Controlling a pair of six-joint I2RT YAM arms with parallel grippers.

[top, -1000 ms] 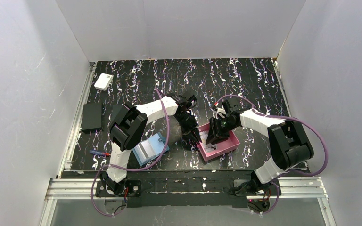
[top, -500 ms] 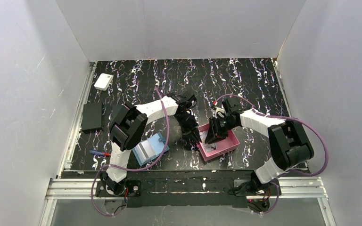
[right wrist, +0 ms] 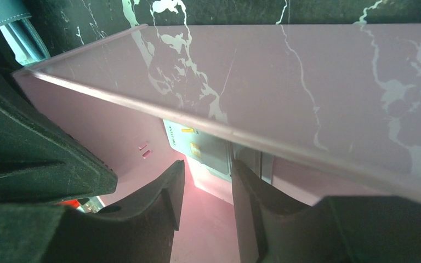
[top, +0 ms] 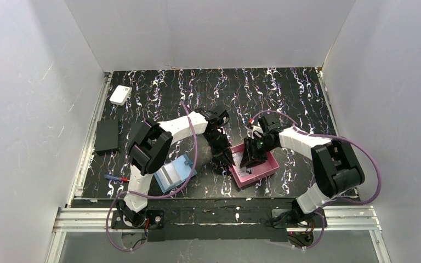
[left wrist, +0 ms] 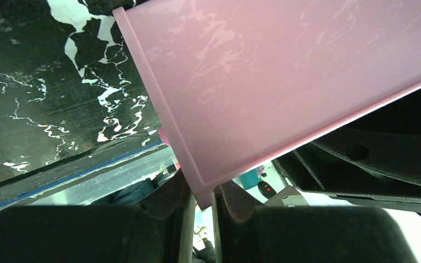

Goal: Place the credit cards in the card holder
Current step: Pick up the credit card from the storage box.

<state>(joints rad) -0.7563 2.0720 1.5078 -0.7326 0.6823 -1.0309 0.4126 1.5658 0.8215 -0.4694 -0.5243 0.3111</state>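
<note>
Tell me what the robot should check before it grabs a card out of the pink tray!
1. Left claw pinching the pink tray by its corner: ok.
2. Right claw down inside the tray: ok.
3. Right claw open, with a gap for a card: ok.
4. Grey-white card lined up beyond that gap: ok.
5. Card gripped: not ok, the right claw is not closed on it yet.
6. Card holder lying open, pockets up: ok.
</note>
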